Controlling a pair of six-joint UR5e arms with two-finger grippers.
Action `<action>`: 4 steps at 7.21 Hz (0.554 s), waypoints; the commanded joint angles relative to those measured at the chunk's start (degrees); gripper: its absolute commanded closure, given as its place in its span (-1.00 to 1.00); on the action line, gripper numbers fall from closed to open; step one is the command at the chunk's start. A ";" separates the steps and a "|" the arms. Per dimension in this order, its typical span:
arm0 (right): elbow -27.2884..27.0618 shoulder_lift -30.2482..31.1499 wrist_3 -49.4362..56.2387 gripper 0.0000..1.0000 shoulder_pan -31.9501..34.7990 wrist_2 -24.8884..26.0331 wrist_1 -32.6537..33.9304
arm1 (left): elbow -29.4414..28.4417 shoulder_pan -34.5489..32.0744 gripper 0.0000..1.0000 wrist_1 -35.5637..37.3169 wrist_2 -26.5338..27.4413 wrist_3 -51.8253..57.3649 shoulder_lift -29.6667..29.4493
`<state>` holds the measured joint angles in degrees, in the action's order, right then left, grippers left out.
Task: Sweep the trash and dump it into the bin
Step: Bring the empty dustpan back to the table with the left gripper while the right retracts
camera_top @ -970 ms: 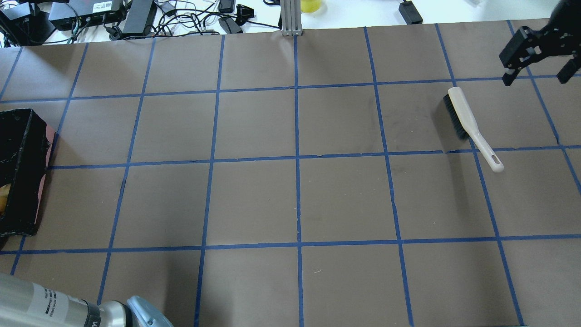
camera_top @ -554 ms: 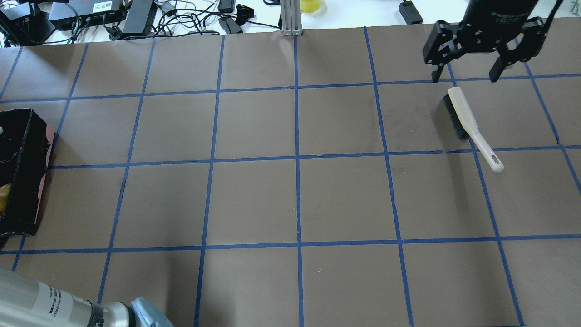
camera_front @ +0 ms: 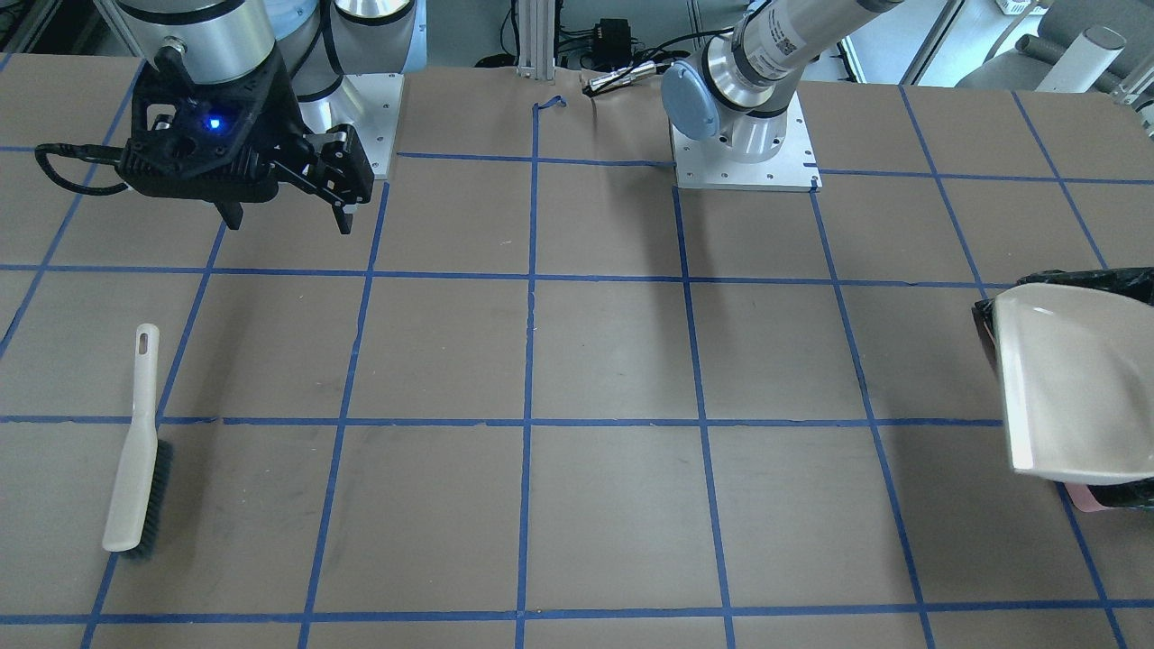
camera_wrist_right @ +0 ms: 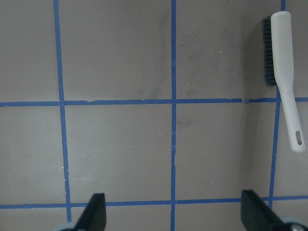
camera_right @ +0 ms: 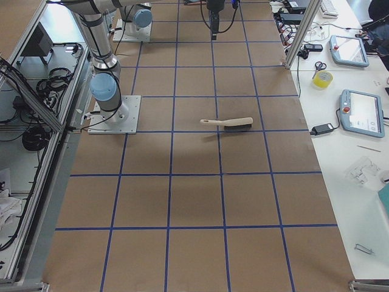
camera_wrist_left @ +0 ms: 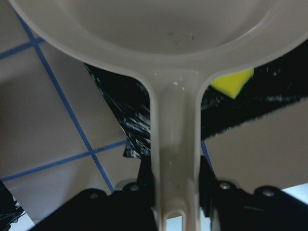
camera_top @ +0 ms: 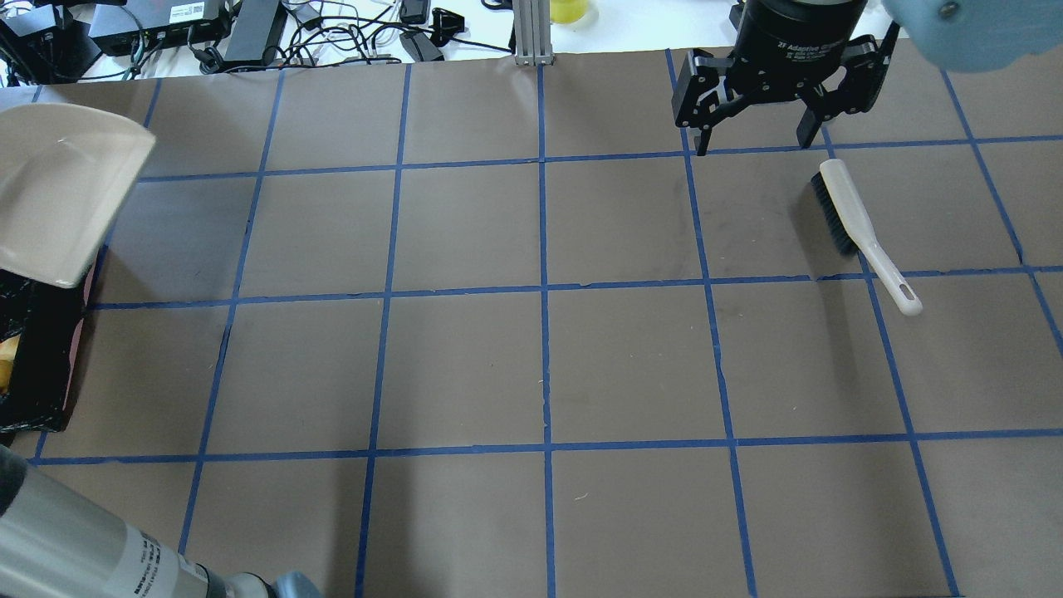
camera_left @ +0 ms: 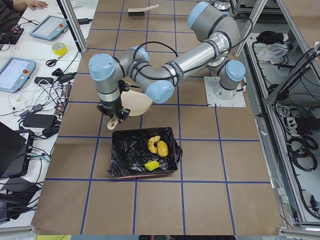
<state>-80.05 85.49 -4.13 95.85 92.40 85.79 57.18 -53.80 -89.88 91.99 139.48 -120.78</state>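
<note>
The bin (camera_left: 131, 161), pink-sided and lined with a black bag, stands at the table's left end and also shows in the overhead view (camera_top: 37, 365). In it lie the yellow sponge wedge (camera_left: 152, 165), the amber lump (camera_left: 163, 148) and the pale crescent slice (camera_left: 153, 143). My left gripper (camera_wrist_left: 175, 202) is shut on the handle of the beige dustpan (camera_top: 58, 199), held above the bin's far end. The sponge (camera_wrist_left: 233, 83) shows beneath the pan. My right gripper (camera_top: 753, 143) hangs open and empty above the table, just left of the brush's head.
A beige hand brush (camera_top: 855, 224) with black bristles lies flat on the right side of the table. Cables and power supplies (camera_top: 249, 33) and an aluminium post (camera_top: 531, 33) sit past the far edge. The arm bases (camera_front: 744, 144) stand at the near edge.
My right gripper has moved left from the table's right edge to just beyond the brush head. The dustpan has come into the overhead view at the left, above the bin.
</note>
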 commanded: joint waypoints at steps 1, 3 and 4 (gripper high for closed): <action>-1.77 0.47 4.65 -1.00 0.12 0.23 2.54 | 4.06 -11.02 1.00 0.23 -0.32 -14.88 -1.56; -3.09 1.52 4.83 -0.93 -0.32 -0.46 2.89 | 8.98 -15.70 1.00 7.40 -0.41 -21.14 -4.19; -5.19 1.61 4.74 -0.95 -0.49 -1.07 7.42 | 11.35 -18.85 1.00 12.84 -0.32 -26.22 -5.68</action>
<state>-83.29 86.84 0.58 95.57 91.94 89.63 65.54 -69.09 -82.83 91.65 118.82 -124.68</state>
